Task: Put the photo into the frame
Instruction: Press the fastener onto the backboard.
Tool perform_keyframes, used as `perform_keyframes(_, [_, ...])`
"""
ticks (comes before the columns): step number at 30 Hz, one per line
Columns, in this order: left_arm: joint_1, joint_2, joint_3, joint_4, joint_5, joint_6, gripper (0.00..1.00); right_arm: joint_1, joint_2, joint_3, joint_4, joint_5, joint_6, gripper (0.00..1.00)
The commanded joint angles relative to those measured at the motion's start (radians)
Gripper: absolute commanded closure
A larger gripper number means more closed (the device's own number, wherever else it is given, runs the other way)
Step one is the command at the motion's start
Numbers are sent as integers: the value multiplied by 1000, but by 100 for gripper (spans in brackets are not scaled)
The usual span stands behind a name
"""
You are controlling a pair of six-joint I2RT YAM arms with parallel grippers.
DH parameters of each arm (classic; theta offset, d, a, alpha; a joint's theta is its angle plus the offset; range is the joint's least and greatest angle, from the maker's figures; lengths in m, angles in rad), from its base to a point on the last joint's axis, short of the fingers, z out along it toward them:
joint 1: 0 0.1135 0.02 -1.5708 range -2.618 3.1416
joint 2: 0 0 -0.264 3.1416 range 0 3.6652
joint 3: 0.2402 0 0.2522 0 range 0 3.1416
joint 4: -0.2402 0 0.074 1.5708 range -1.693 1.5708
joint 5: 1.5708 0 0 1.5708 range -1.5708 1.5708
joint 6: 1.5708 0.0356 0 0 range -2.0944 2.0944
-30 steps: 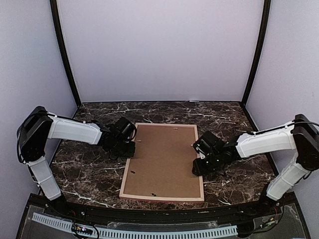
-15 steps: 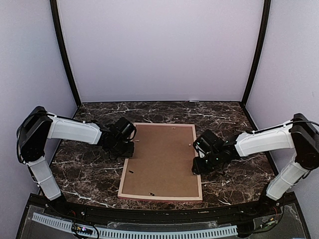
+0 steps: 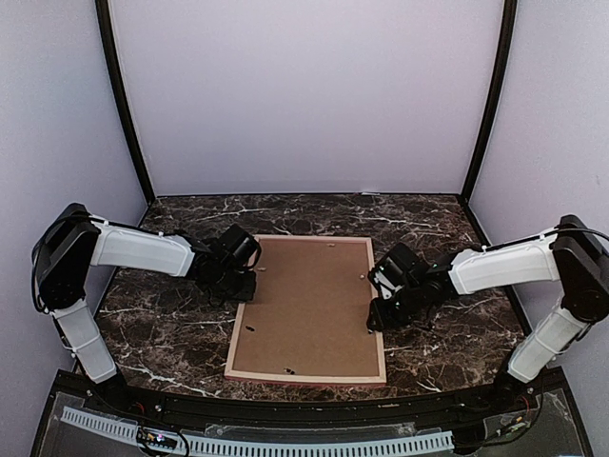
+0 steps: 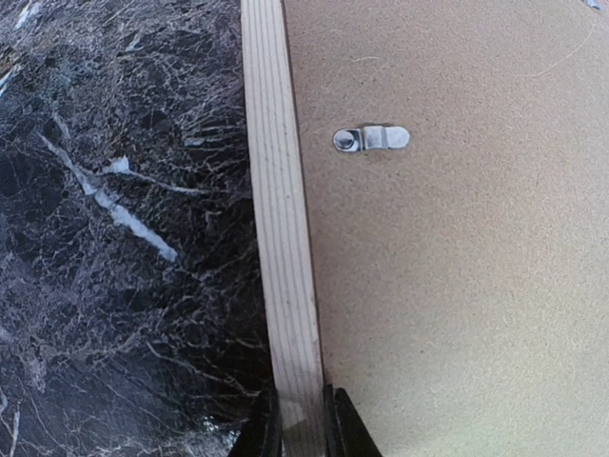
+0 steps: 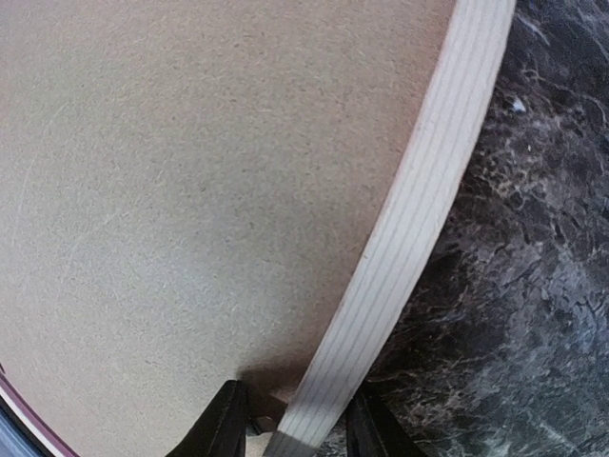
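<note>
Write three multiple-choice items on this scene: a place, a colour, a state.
1. The frame lies: A) propped against the back wall; B) flat on the table; C) held aloft.
2. The backing panel filling it is: A) brown; B) white; C) green.
3. The left gripper is: A) open above the table; B) shut on the frame's left rail; C) holding a photo.
Key: 1 B, the top view shows it flat on the table; 2 A, both wrist views show brown hardboard; 3 B, its fingers pinch the rail from both sides.
</note>
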Motion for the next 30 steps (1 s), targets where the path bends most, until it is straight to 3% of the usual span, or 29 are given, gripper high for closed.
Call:
perform_keyframes(1, [-32,-33,-5,-42,33,14,94,0,80,-17,-88,-13,-105,61])
perform_keyframes(14, [-38,-31,6,-58,29,11,94,-15,141,7,-145,11,-195,65])
perform_keyframes(30, [-44,-42,-6,-55,18,-13,94,-27,147,8,-130,-132,-245,71])
